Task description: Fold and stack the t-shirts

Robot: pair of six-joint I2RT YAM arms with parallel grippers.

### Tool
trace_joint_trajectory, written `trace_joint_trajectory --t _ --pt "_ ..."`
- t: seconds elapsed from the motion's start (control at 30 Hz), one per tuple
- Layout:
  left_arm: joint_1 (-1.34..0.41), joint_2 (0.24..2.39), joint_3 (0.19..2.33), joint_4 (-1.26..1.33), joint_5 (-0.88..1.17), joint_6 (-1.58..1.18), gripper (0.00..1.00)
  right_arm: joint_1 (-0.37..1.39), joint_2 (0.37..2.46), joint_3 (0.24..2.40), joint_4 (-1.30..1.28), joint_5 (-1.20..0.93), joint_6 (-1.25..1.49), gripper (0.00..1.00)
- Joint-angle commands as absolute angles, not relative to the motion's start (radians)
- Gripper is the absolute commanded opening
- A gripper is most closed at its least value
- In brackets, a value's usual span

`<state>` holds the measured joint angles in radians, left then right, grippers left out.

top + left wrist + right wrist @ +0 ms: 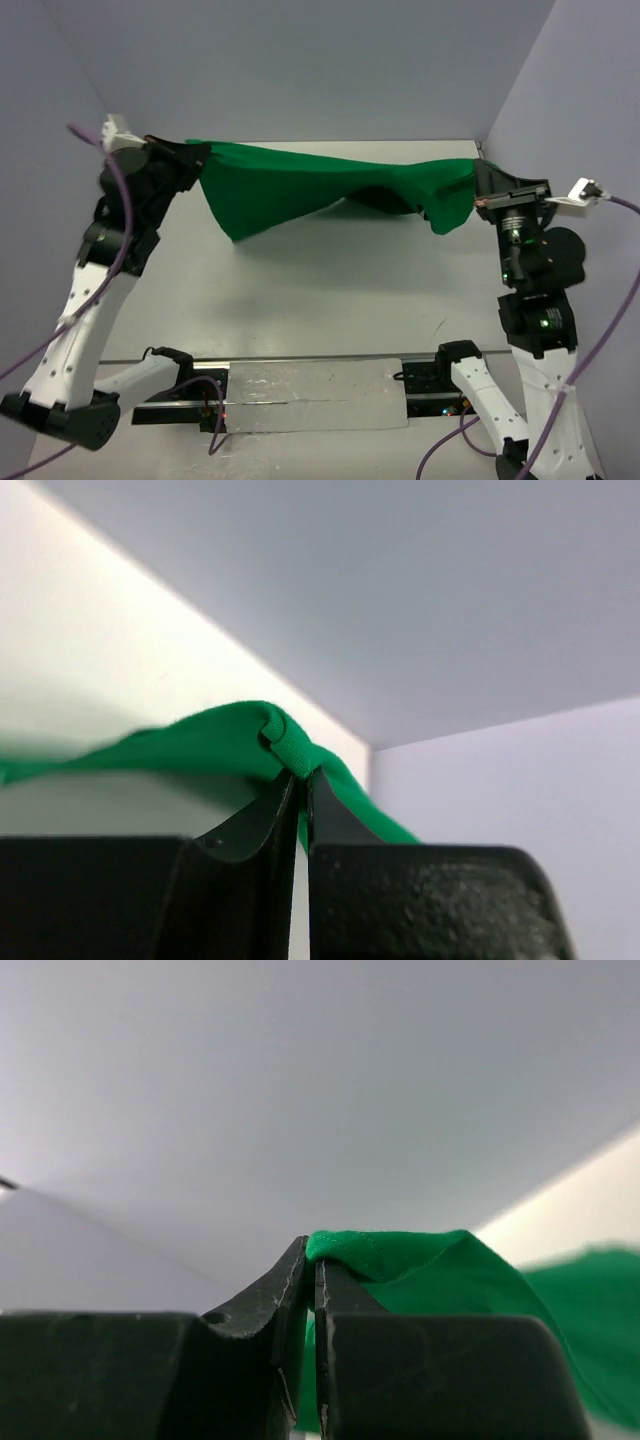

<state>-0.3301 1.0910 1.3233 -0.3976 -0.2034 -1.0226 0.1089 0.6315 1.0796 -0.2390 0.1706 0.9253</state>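
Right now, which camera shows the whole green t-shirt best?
The top camera: there the green t-shirt hangs stretched between the left hand and the right hand. Each wrist camera shows only a small bit of cloth pinched in its own hand.

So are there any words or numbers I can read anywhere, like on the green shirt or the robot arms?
None: no words, numbers or signs can be read in any view.
The green t-shirt is plain, with no print.
The left pincer and the right pincer, both clamped on it, are bare black with no label.
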Motion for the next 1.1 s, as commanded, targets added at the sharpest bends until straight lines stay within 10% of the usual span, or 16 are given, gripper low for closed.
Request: trace_joint_trajectory --t 0.0,0.5,1.07 --pt "-0.328 0.964 1.459 -0.462 -0.201 -0.934 0.1 0.114 0.596 1.257 -0.305 0.181 0.785 0.09" --pt "-0.33 0.877 1.709 -0.514 -0.074 -0.91 0.1 0.112 0.633 1.664 -0.296 0.196 0.68 0.09" --pt "-0.215 1.159 1.231 -0.37 -0.068 -0.868 0.1 0.112 1.116 1.325 -0.192 0.148 0.554 0.09"
